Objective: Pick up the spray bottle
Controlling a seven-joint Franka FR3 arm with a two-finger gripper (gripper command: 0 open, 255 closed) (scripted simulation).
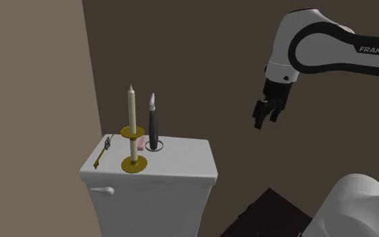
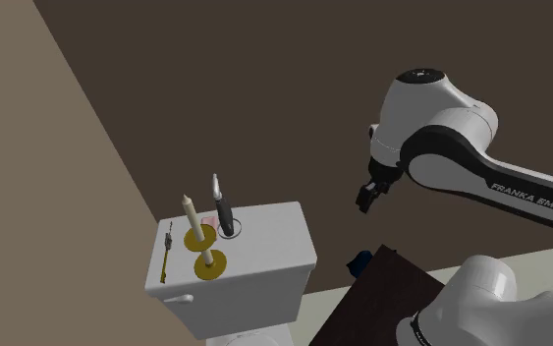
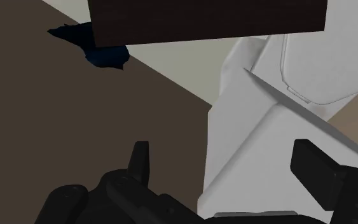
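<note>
The spray bottle (image 1: pixel 153 125) (image 2: pixel 223 208) is slim and dark with a pale nozzle. It stands upright in a round recess at the back of a white toilet tank lid (image 1: pixel 181 163) (image 2: pixel 269 241). My black gripper (image 1: pixel 264 121) (image 2: pixel 365 201) hangs in the air well off to the shoulder view's right of the tank, at about the bottle's height. Its fingers are open with nothing between them. In the wrist view the gripper (image 3: pixel 228 167) points down past the tank's white side (image 3: pixel 254 133).
A tall cream candle (image 1: pixel 132 111) (image 2: pixel 193 216) in a gold holder (image 1: pixel 134 163) (image 2: pixel 209 262) stands just in front of the bottle. A gold key-like piece (image 1: pixel 101 153) (image 2: pixel 167 258) lies near the lid's left edge. A dark blue object (image 2: pixel 360 261) (image 3: pixel 104 54) lies on the floor by the dark stand (image 1: pixel 268 212).
</note>
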